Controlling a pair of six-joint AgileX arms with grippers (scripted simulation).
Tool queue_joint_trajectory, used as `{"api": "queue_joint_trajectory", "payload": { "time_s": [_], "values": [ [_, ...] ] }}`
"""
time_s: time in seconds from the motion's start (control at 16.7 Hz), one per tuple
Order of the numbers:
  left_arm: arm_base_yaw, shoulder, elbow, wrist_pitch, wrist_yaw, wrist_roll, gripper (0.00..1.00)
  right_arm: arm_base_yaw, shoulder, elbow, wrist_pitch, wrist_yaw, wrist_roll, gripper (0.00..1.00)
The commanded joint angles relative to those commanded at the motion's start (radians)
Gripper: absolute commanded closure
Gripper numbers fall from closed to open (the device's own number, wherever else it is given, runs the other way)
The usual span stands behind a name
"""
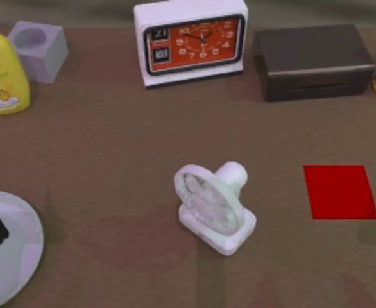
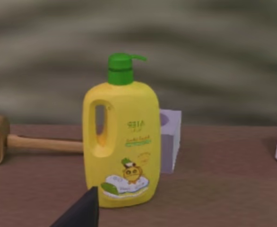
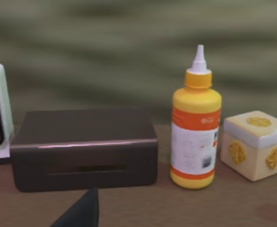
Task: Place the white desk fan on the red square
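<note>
A brown worktop [image 1: 111,160] holds the white desk fan [image 1: 213,205], well apart from the red square [image 1: 339,191]; neither tool's state can be told.

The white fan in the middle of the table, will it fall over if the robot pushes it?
The white desk fan looks a bit tippy: its big round grille stands tall over a small flat base. A push up high would probably topple it; a low push on the base might just slide it. It is likely light plastic, and the thin grille may bend if squeezed.

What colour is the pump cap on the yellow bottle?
Green. The pump cap tops the yellow bottle; the left wrist view shows it best.
</note>
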Motion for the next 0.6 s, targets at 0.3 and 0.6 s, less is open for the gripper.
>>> {"api": "queue_joint_trajectory", "payload": {
  "time_s": [0.3,0.6],
  "values": [
    [0.0,0.0,0.0,0.0,0.0,0.0,0.0,0.034,0.062,0.06,-0.06,-0.003,-0.007,0.0],
    [0.0,0.0,0.0,0.0,0.0,0.0,0.0,0.167,0.373,0.351,-0.316,-0.006,-0.026,0.0]
  ]
}}
